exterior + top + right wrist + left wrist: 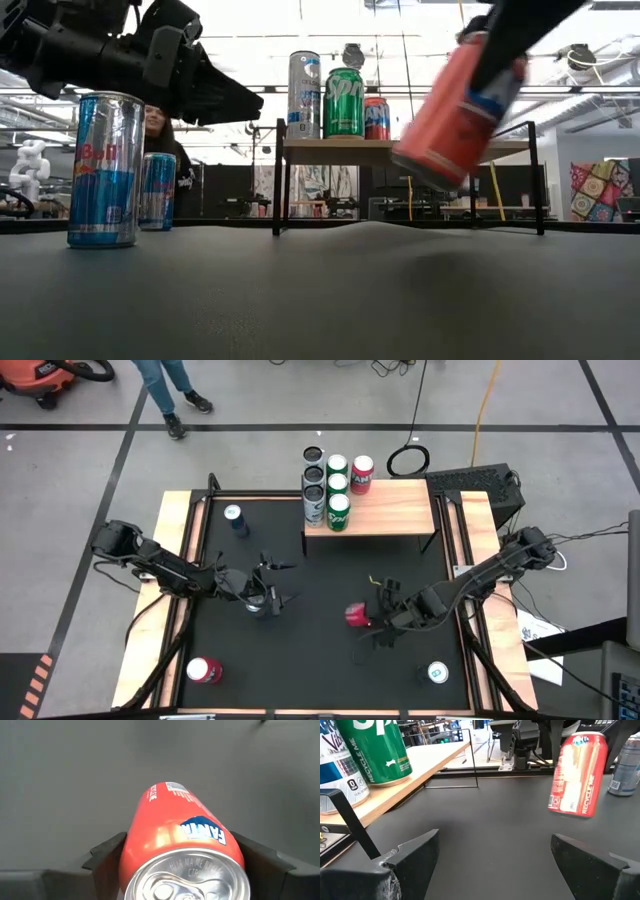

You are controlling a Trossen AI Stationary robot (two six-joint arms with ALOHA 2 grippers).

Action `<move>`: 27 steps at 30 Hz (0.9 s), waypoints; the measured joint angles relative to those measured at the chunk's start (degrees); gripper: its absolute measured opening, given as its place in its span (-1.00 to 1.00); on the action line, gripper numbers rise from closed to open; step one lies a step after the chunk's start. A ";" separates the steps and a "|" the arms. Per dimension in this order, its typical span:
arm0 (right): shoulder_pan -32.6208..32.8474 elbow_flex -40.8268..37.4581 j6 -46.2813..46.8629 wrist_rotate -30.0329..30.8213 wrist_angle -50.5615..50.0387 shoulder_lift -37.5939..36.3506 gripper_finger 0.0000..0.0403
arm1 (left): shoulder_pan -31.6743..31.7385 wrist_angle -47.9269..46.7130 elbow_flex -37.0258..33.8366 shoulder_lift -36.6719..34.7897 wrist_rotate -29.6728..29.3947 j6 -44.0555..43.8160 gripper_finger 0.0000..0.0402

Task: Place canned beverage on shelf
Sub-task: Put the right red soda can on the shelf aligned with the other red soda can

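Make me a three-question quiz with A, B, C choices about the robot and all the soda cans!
1. Where is the red Fanta can held by the right gripper?
A. Up in the air above the black table
B. Standing on the shelf
C. Lying flat on the floor

2. How many cans stand on the light wood plank shelf with black legs?
A. Two
B. Seven
C. Ten

3. How are the left gripper's fingers?
A. Shut on a blue can
B. Shut on a green can
C. Open, holding nothing

Answers:
1. A: the low view shows it tilted, clear of the black table.
2. B: the high view shows seven can tops at the shelf's left end.
3. C: the left wrist view shows only bare table between the spread fingers.
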 joint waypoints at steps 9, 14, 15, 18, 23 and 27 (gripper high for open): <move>-4.76 0.00 -14.87 0.57 13.09 0.42 0.45 | 0.00 1.15 0.44 -0.02 4.80 0.02 0.89; -7.17 0.00 -19.91 0.71 16.51 0.66 0.45 | 0.13 1.46 1.32 -0.02 5.69 1.60 0.89; -7.73 0.00 -20.77 0.70 17.54 0.66 0.45 | 0.31 1.40 1.56 -0.02 6.02 2.03 0.89; -9.27 0.00 -24.28 0.69 21.06 0.66 0.45 | 1.44 1.11 2.92 -0.02 10.07 3.00 0.89; -11.80 0.05 -27.62 0.31 27.01 0.66 0.45 | 3.21 -3.65 6.42 -0.02 16.07 3.50 0.89; -13.74 0.07 -27.60 0.30 29.52 0.66 0.45 | 4.16 -8.39 8.75 -0.02 16.10 4.17 0.89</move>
